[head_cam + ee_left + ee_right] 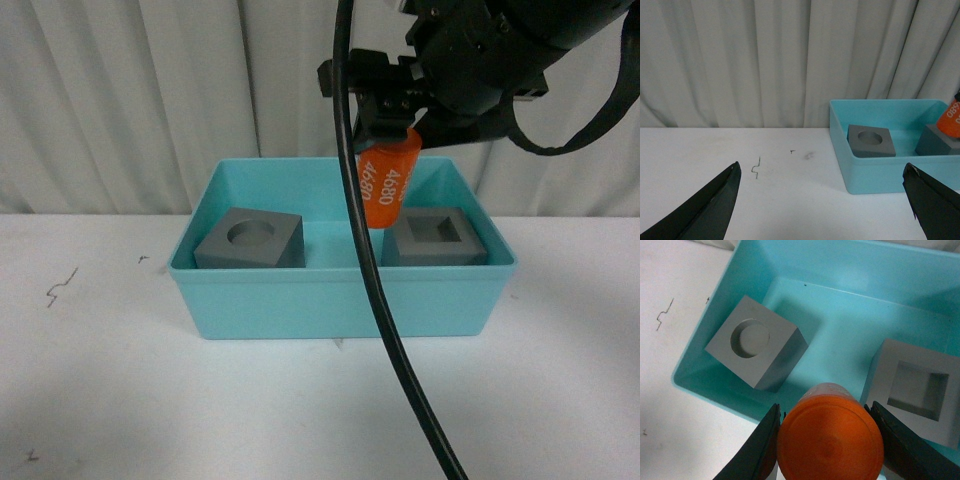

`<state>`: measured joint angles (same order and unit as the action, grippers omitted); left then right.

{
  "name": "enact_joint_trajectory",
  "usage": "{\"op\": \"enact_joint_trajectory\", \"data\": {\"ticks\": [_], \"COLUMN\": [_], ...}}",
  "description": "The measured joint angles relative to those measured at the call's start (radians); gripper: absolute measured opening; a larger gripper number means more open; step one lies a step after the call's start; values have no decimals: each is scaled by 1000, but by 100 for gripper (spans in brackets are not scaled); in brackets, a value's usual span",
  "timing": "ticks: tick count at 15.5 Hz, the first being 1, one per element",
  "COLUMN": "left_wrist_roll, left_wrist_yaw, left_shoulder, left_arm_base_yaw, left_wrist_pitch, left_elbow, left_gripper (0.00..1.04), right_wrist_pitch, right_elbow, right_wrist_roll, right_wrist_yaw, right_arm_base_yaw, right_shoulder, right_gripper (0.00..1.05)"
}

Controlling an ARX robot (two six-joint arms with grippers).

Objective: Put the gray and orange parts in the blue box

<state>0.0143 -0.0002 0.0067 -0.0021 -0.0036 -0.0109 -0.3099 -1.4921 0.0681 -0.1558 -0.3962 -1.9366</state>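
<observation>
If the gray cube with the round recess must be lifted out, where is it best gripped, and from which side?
Likely from above. The cube with the round recess lies in the blue box, recess facing up, turned at an angle to the walls. Close the fingers on two opposite flat side faces, wrist rotated to match; its flat sides suit parallel fingers.

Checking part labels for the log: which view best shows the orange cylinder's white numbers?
The front view: the orange cylinder, held by the right gripper above the blue box, shows "4680" on its side. The right wrist view shows only its round end; the left wrist view catches an edge sliver.
</observation>
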Motion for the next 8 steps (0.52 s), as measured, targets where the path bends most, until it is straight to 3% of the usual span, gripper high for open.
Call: {"op": "enact_joint_trajectory", "data": {"ticks": [8], "left_wrist_roll": [0], "left_wrist_yaw": [0], "left_shoulder": [0], "left_arm_base_yaw": [0], "left_wrist_pitch": [0], "left_elbow": [0], "left_gripper": [98], "right_wrist_pitch": [-2], "right_elbow": [-187], "right_wrist_roll": [6], "right_wrist_yaw": [-21], "right_arm_base_yaw": [64], "right_shoulder": [-200], "right_gripper": [48]}}
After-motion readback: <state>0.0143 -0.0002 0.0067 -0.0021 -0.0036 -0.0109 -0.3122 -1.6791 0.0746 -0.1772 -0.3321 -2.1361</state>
